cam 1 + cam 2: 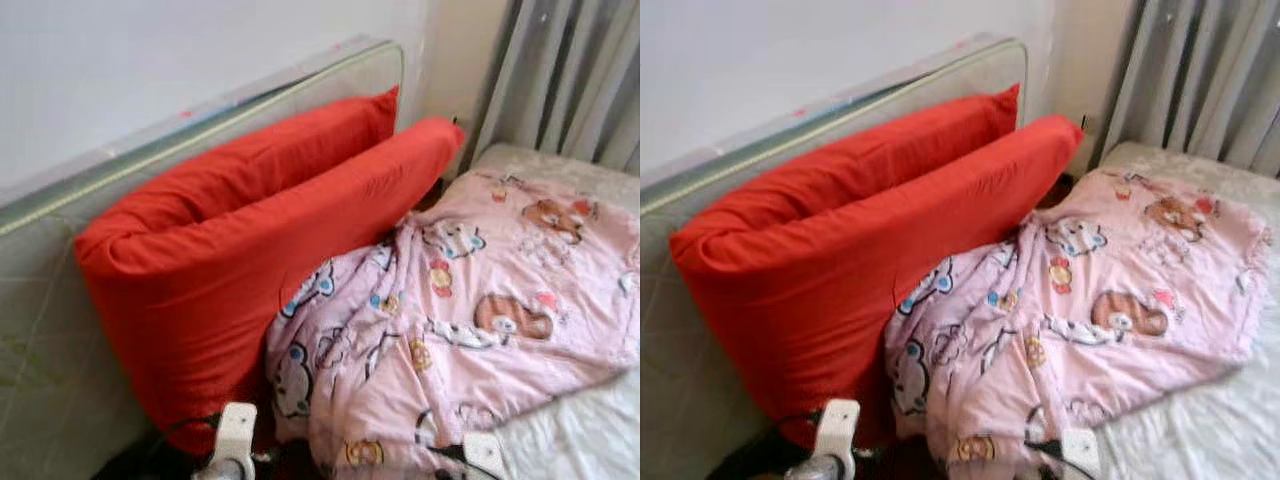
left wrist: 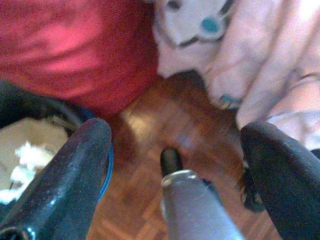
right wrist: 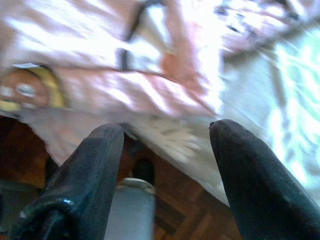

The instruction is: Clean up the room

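Observation:
A pink cartoon-print blanket point(image 1: 460, 320) lies crumpled on the bed, one edge hanging over the side toward the floor. One long red pillow point(image 1: 250, 240), folded double, leans against a thin mattress point(image 1: 60, 330) propped along the wall. My left gripper point(image 2: 175, 150) is open and held low over the wooden floor point(image 2: 170, 125), between the red pillow point(image 2: 75, 45) and the hanging blanket point(image 2: 260, 65). My right gripper point(image 3: 165, 145) is open too, pointing at the blanket's lower edge point(image 3: 125, 85), with nothing between its fingers.
The bed's white quilted sheet point(image 1: 590, 420) shows at the right. Grey curtains point(image 1: 580, 70) hang behind the bed. A dark bin with a blue rim point(image 2: 30, 145) holding pale scraps stands on the floor by the left gripper.

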Tool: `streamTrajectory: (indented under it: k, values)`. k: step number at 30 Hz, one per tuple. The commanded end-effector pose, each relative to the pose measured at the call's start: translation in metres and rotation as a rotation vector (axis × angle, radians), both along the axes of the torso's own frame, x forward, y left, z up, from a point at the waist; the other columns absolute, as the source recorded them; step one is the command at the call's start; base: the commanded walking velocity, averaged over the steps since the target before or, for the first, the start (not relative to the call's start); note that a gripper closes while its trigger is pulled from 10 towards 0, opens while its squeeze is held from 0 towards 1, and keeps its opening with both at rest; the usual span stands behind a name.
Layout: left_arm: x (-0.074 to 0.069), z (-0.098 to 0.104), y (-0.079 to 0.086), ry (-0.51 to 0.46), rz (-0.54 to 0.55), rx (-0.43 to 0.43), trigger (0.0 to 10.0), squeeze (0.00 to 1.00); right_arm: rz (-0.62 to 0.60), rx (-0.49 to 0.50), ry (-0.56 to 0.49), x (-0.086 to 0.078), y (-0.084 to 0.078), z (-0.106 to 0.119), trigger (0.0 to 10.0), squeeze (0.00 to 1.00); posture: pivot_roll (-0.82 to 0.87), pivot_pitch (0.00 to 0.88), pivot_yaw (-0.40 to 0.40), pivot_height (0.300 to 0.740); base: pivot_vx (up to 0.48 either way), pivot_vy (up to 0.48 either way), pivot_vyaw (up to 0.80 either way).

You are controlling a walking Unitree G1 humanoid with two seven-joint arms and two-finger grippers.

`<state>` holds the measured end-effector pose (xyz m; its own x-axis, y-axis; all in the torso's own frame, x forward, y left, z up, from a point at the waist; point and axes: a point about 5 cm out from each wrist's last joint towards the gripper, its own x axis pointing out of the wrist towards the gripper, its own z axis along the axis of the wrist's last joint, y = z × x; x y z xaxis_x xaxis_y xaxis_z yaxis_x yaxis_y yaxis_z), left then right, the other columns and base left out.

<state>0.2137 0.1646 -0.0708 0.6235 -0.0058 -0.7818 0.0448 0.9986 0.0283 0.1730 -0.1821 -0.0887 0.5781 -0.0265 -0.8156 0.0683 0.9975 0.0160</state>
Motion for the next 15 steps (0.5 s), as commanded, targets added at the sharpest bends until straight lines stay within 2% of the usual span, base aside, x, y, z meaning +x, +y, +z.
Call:
streamTrajectory:
  k: [1,15]
  values:
    - [-0.0051,-0.0030,0.0001,0.020,-0.003,0.007,10.0,0.00,-0.009,0.002,0.007,-0.0031,0.0003,-0.0014,10.0,0.00,-0.02,0.024,0.021,0.740,0.000,0.000,0.00]
    - [-0.0048,-0.0029,-0.0008,0.014,0.005,0.005,10.0,0.00,-0.033,-0.006,-0.096,0.0032,-0.0018,0.0042,10.0,0.00,-0.02,0.026,0.018,0.740,0.000,0.000,0.00]
